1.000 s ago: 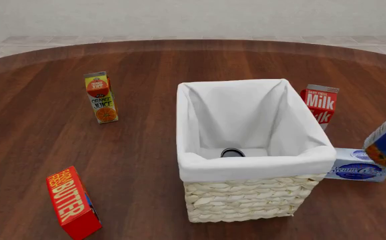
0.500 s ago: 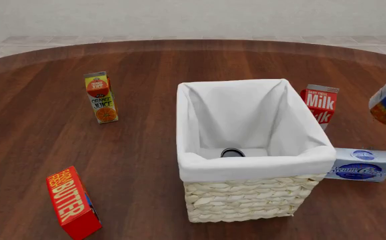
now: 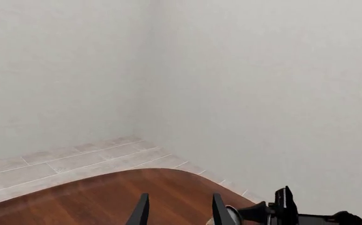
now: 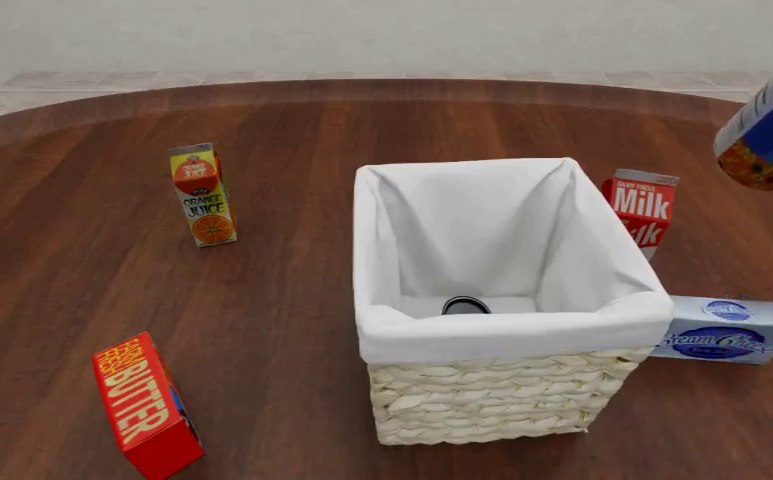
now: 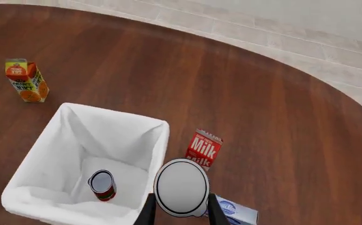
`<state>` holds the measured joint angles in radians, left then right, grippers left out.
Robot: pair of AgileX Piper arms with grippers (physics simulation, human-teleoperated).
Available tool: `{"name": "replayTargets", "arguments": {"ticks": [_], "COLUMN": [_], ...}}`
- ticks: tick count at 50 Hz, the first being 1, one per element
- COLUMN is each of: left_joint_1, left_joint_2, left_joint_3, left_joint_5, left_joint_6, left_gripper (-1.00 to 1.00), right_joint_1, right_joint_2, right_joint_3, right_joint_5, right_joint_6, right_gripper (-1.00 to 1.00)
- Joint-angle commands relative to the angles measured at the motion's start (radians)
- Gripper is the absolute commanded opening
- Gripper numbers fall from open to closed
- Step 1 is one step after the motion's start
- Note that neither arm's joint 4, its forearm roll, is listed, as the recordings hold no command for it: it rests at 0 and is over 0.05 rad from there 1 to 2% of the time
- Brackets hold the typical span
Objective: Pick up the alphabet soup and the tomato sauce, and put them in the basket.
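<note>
The alphabet soup (image 4: 769, 125), a blue and orange can, hangs tilted high in the air at the right edge of the front view, to the right of the basket (image 4: 513, 335). In the right wrist view my right gripper (image 5: 181, 213) is shut on it, its pale lid (image 5: 181, 187) between the fingers, above the table beside the basket (image 5: 118, 115). The tomato sauce (image 4: 465, 305) stands inside the basket, also in the right wrist view (image 5: 102, 185). My left gripper (image 3: 179, 213) is open and empty, facing a wall.
An orange juice carton (image 4: 202, 195) stands left of the basket and a butter box (image 4: 146, 405) at the front left. A milk carton (image 4: 641, 210) and a cream cheese box (image 4: 726, 330) sit right of the basket, below the held can.
The alphabet soup has risen from low beside the cream cheese box to high at the right edge. Nothing else has moved.
</note>
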<state>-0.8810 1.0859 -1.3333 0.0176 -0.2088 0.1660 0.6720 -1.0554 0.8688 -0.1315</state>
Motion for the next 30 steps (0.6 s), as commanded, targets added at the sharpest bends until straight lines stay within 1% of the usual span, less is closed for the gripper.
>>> {"name": "replayTargets", "arguments": {"ticks": [1,14,18,26,30], "left_joint_1": [0.007,0.015,0.017,0.021,0.022], "left_joint_2": [-0.001,-0.002,-0.004,-0.005,-0.004], "left_joint_3": [-0.001,-0.005,-0.006,-0.006,-0.004], "left_joint_5": [0.002,0.005,0.006,0.007,0.004], "left_joint_6": [0.000,0.002,0.002,0.003,0.002], "left_gripper": [1.00,1.00,1.00,1.00,1.00], "right_joint_1": [0.074,0.170,0.187,0.225,0.233], "right_joint_2": [0.049,0.099,0.100,0.045,0.043], "right_joint_3": [-0.053,-0.066,-0.068,-0.069,-0.069], "right_joint_5": [-0.026,-0.057,-0.054,0.016,0.019], "right_joint_6": [0.020,0.024,0.026,0.037,0.039], "right_gripper": [-1.00,-1.00,-1.00,-1.00,-1.00]}}
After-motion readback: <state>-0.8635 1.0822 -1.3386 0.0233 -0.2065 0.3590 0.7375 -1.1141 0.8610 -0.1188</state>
